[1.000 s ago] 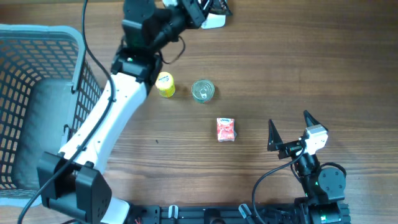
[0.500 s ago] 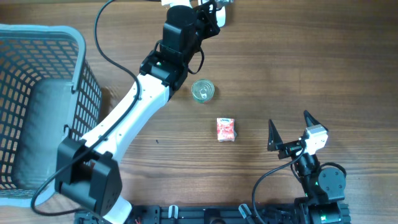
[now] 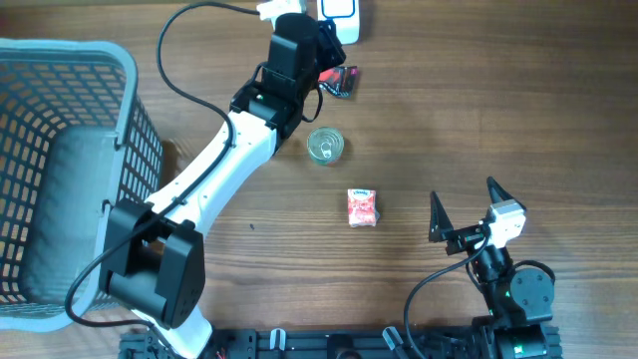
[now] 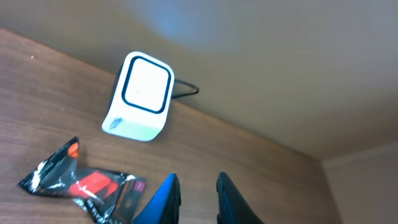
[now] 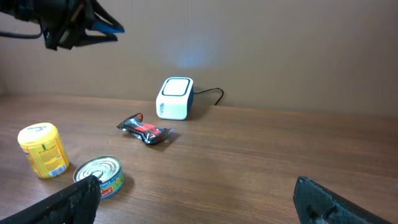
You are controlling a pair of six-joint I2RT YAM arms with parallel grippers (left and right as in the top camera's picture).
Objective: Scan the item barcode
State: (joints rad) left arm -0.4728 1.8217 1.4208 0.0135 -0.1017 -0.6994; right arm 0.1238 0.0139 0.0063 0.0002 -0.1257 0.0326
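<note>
A black-and-red packet [image 3: 341, 80] lies flat on the table [image 3: 518, 100], just in front of the white scanner [image 3: 339, 15]. The left gripper [image 4: 198, 180] hangs above, fingers narrowly parted and empty. The right gripper [image 3: 464, 191], well apart, is spread wide and empty.

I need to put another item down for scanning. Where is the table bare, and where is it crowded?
Bare: the wooden tabletop right of the white scanner and red-and-white packet, above the right gripper. Crowded: by the scanner, black-and-red wrapper, silver tin can, yellow tub and left arm.
</note>
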